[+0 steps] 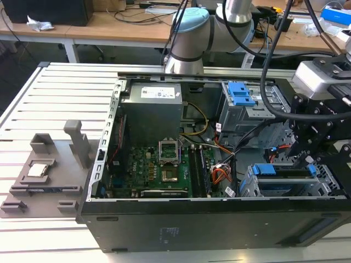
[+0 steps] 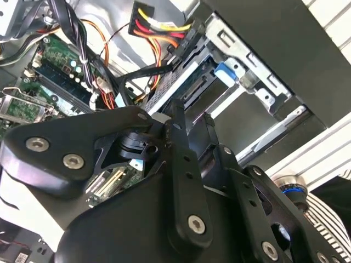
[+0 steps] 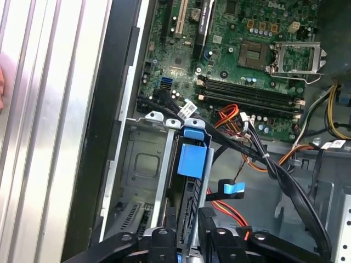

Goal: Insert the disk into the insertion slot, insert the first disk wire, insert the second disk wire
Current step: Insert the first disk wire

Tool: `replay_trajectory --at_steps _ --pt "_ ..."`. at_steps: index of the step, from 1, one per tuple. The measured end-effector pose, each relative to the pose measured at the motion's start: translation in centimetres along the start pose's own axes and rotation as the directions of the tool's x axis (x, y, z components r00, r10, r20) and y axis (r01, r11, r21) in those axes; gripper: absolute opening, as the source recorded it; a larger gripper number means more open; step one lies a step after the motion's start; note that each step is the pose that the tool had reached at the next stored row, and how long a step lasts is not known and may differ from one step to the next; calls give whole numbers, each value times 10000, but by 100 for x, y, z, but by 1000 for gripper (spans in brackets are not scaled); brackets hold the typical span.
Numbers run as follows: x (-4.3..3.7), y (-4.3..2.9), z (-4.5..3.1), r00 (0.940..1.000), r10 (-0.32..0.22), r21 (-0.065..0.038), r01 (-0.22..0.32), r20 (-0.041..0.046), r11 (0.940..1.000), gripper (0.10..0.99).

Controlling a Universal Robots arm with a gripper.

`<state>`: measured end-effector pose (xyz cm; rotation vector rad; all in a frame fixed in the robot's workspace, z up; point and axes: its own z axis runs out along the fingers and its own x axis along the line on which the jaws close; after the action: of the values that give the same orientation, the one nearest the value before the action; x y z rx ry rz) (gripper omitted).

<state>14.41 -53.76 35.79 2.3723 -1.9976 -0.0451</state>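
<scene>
The disk [image 1: 285,174], in its bright blue carrier [image 3: 193,159], stands on edge inside the insertion slot [image 1: 329,189], the low silver cage at the case's front corner on the exterior view's right. My gripper [image 3: 188,238] comes down on it from above, its two black fingers [image 3: 164,241] pressed against the disk's opposite faces. The gripper [image 1: 304,156] hangs just over the cage in the exterior view. A loose blue-tipped wire connector [image 3: 233,188] lies beside the cage, unplugged. A black plug with yellow, red and black wires [image 2: 162,30] hangs free above the cage [image 2: 258,82].
The open case holds a green motherboard [image 1: 164,175], a grey power supply [image 1: 151,109] and a taller grey cage with a blue latch [image 1: 241,96]. Bundled black cables [image 3: 274,164] run past the slot. A grey fixture [image 1: 44,175] sits on the slatted table at the exterior view's left.
</scene>
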Motion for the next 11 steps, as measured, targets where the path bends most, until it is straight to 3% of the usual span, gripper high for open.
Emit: replay_trajectory --at_steps 8,11 --pt "-89 -238 -11 10000 -25 -6 25 -35 10000 302" --pt "-114 -282 -14 10000 -68 -7 68 -41 10000 302"
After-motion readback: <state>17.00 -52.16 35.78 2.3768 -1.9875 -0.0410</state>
